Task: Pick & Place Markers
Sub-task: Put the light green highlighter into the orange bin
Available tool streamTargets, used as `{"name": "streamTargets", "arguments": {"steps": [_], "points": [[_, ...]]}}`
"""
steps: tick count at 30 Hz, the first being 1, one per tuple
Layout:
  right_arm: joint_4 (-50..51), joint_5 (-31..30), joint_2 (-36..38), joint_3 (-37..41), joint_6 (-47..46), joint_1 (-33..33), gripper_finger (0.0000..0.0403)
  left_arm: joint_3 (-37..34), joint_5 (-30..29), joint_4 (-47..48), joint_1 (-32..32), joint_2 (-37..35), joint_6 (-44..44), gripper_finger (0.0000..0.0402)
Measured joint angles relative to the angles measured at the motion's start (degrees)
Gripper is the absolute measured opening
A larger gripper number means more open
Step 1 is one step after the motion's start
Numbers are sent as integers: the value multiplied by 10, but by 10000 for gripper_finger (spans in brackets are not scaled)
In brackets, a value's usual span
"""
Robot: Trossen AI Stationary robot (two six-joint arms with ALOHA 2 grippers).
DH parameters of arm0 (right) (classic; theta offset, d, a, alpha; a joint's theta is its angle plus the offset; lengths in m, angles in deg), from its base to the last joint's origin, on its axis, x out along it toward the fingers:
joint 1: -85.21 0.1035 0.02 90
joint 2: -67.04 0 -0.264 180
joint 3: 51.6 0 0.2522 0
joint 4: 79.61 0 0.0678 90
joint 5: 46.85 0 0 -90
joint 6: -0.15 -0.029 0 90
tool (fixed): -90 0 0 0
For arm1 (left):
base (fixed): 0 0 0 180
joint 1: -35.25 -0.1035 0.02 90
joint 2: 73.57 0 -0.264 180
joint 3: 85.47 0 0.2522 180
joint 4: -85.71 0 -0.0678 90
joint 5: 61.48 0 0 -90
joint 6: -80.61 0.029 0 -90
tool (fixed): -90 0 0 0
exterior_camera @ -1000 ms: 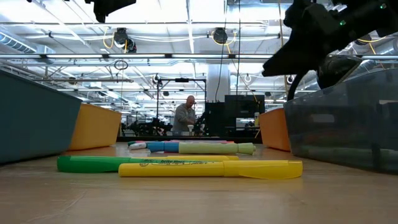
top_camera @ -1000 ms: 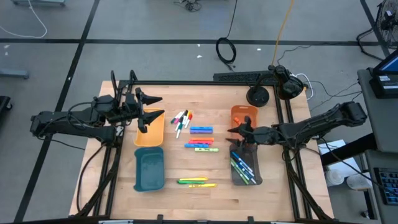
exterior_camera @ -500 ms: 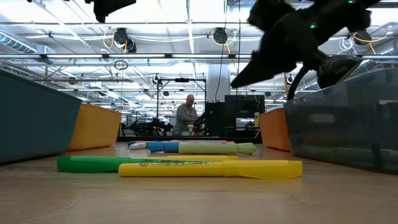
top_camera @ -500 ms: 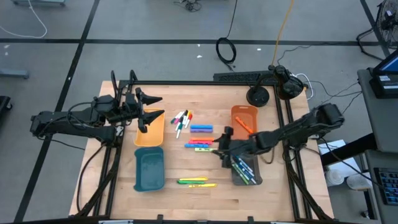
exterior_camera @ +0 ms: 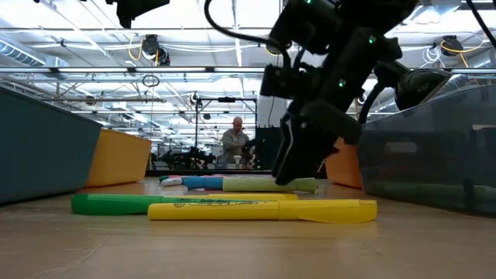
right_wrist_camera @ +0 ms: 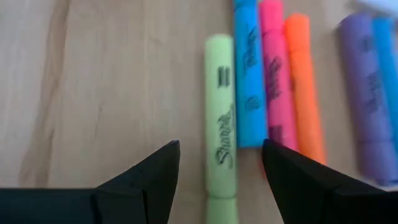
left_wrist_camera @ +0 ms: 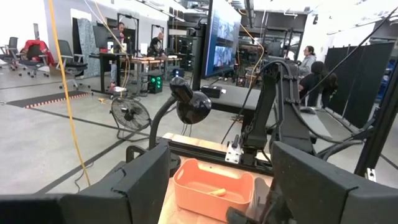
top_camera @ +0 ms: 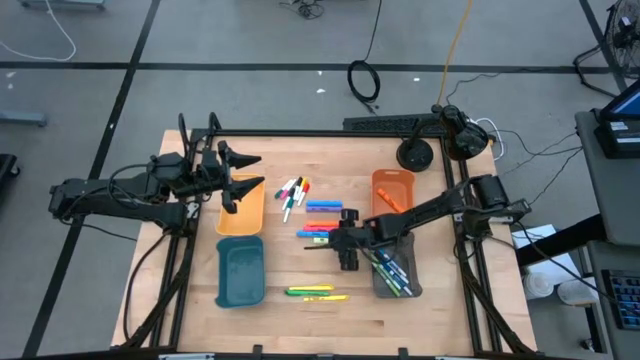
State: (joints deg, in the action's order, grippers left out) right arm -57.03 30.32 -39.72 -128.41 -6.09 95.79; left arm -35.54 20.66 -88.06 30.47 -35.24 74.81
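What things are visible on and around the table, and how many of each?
Thin markers: several, white with coloured caps, far middle of table.
Upper highlighters: two, blue and purple, beside the thin markers.
Highlighter row: four, light green, blue, pink, orange, table centre.
Near highlighters: three, one green and two yellow, near edge.
Orange trays: two, left and right.
Teal tray: one, near left.
Clear tray: one, near right, holding several markers.
People: several, far in the room.
Left hand: open, above the left orange tray.
Right hand: open, over the light green highlighter.
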Motion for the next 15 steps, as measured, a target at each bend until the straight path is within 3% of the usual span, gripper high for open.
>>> {"name": "streamTargets", "arguments": {"steps": [15], "points": [[25, 12, -12, -1, -28, 0, 216, 0, 0, 0, 0, 0, 0, 282]]}}
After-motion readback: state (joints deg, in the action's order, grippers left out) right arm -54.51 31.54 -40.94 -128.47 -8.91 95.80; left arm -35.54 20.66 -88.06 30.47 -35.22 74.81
